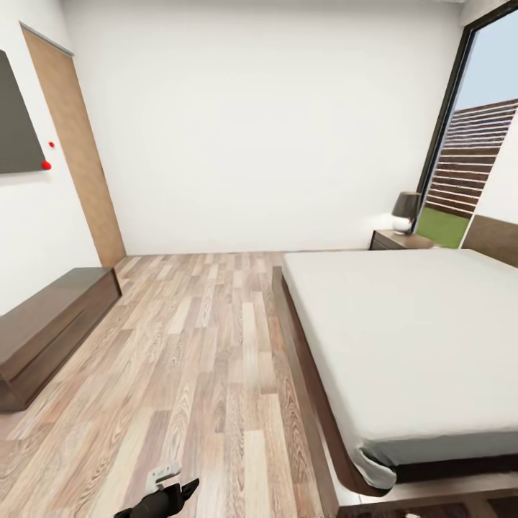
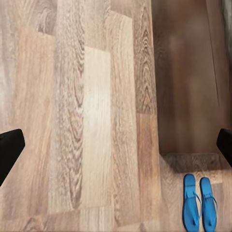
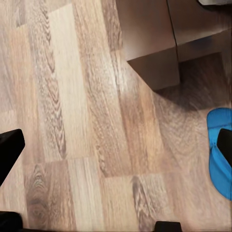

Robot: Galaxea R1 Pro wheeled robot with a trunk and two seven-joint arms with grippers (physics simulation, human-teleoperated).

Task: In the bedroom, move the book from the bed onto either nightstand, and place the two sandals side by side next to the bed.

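One large low bed (image 1: 403, 345), dark brown wooden frame, plain pale grey mattress, on the brown wood-plank floor (image 1: 194, 345). One glossy dark reddish-brown nightstand (image 1: 398, 240) beyond it, bearing one dark-shaded lamp (image 1: 406, 211). One long low dark cabinet (image 1: 50, 324) by the left wall. Two bright blue flat sandals (image 2: 199, 202), side by side, a narrow gap between them, beside the bed's frame in the left wrist view; one blue sandal (image 3: 220, 150) in the right wrist view. No legible writing. Left gripper (image 2: 116, 145): fingers spread. Right gripper (image 3: 116, 145): fingers spread.

Bright, even daylight; soft wrist-view blur
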